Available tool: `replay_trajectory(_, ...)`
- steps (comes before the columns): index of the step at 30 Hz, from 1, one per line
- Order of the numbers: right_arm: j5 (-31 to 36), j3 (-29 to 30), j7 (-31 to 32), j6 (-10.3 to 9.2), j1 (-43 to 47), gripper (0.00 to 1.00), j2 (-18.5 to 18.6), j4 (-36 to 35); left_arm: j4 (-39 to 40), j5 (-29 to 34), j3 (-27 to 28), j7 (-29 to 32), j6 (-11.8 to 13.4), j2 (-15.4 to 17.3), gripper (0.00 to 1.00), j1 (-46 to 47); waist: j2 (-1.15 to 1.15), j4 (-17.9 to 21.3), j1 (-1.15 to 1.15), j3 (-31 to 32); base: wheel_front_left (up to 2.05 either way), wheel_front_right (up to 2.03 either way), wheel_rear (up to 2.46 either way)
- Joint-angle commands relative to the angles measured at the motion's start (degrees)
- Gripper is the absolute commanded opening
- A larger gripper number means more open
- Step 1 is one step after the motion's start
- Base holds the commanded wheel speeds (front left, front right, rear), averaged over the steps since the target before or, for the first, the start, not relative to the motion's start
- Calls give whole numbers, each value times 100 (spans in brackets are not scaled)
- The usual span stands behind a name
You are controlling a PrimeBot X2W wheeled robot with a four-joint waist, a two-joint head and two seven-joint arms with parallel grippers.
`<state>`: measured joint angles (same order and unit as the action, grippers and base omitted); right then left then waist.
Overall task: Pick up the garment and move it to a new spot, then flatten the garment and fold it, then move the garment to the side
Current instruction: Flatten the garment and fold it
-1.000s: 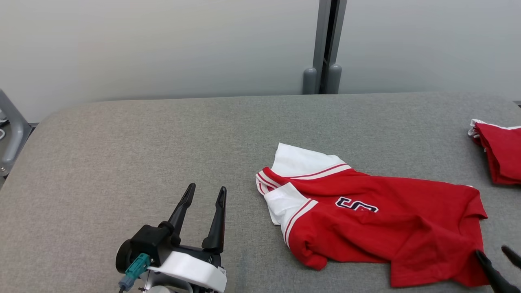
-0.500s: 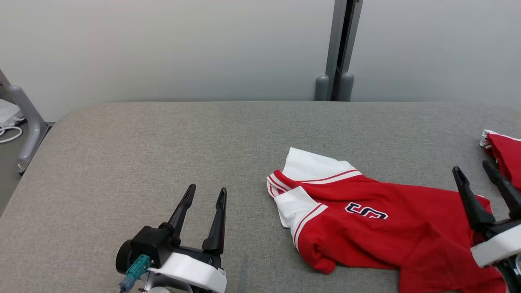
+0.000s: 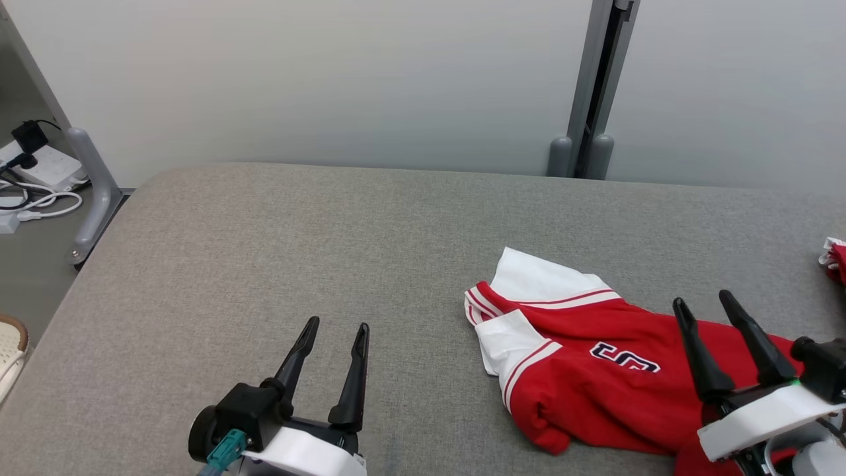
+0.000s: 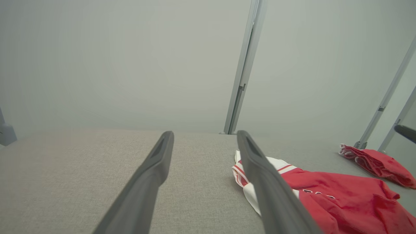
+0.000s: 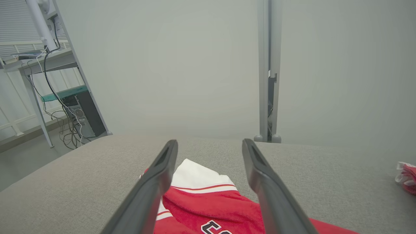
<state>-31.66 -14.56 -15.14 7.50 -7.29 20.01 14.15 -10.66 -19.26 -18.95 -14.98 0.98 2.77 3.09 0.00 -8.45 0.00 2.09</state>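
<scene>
Both spread and empty, our dark-fingered left gripper (image 3: 337,324) and right gripper (image 3: 702,299) hover at the grey fabric table (image 3: 264,264), whose right side bears the crumpled red-and-white jersey (image 3: 595,377); we'd pinch opposite corners low, then draw them apart.

The red and white garment (image 3: 595,396) carried the one readable mark: a single dark character (image 3: 624,357) edged in white on its red front. From the head camera it lay upside down. It read as a 5 or an S; which of the two could not be told. The garment lay toward the right near corner of the tabletop (image 3: 264,264).
</scene>
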Motion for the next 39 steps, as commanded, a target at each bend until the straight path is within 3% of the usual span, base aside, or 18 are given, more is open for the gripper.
replay_trajectory(1, 79, -33, -6, -2, 86, 100, -60, 94, -23, 47, 8, -16, -37, 27, 100, -60, 0, -69, 0, 25, 0, 0, 0)
replay_trajectory(15, 122, -3, -7, -2, 79, 100, -187, 260, -65, 71, 23, -16, -49, 27, 100, -119, 0, -202, 0, 15, 0, 0, 0)
replay_trajectory(26, 270, -32, -7, -2, -261, 100, 10, 647, 15, -27, -123, -16, 19, 27, 100, 33, 0, -326, 0, -286, 0, 0, 0)
replay_trajectory(31, 193, -437, 104, -2, -1109, 100, 222, 1358, 85, -108, -347, -16, 98, 26, 100, 275, 0, -508, 0, -774, 0, 0, 0)
replay_trajectory(39, -363, -1800, 677, -2, -2631, 100, 746, 2138, 190, -295, -770, -16, 278, 26, 100, 625, 0, -1013, 0, -1415, 0, 0, 0)
